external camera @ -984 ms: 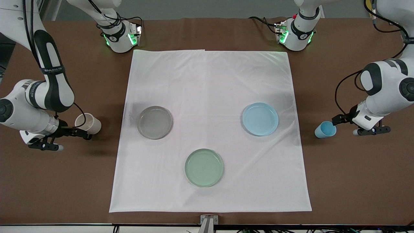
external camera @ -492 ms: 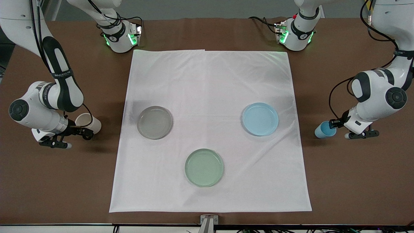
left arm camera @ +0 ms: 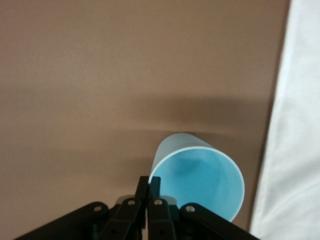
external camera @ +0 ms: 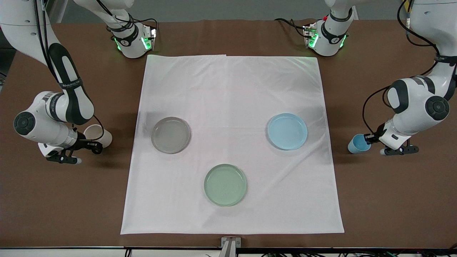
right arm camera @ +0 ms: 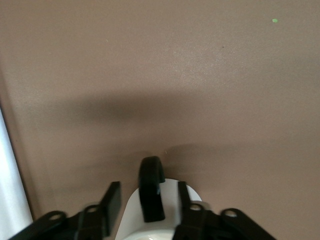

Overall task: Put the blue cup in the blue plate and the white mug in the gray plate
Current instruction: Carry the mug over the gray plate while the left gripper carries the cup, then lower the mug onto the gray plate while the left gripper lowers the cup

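The blue cup (external camera: pixel 358 144) stands on the brown table beside the cloth, at the left arm's end. My left gripper (external camera: pixel 371 140) is shut on its rim (left arm camera: pixel 165 150), one finger inside and one outside, as the left wrist view (left arm camera: pixel 149 182) shows. The white mug (external camera: pixel 98 135) stands on the brown table at the right arm's end. My right gripper (external camera: pixel 91 144) is open, its fingers either side of the mug's dark handle (right arm camera: pixel 150 187). The blue plate (external camera: pixel 287 131) and the gray plate (external camera: pixel 170 135) lie empty on the cloth.
A pale green plate (external camera: pixel 225 184) lies on the white cloth (external camera: pixel 232 89), nearer the front camera than the other two plates. The cloth's edge shows in the left wrist view (left arm camera: pixel 295 125). Both arm bases stand along the table's back edge.
Both arms have moved down toward the cup and the mug. My left gripper has reached the blue cup and shut on its rim. My right gripper has settled around the mug's handle.
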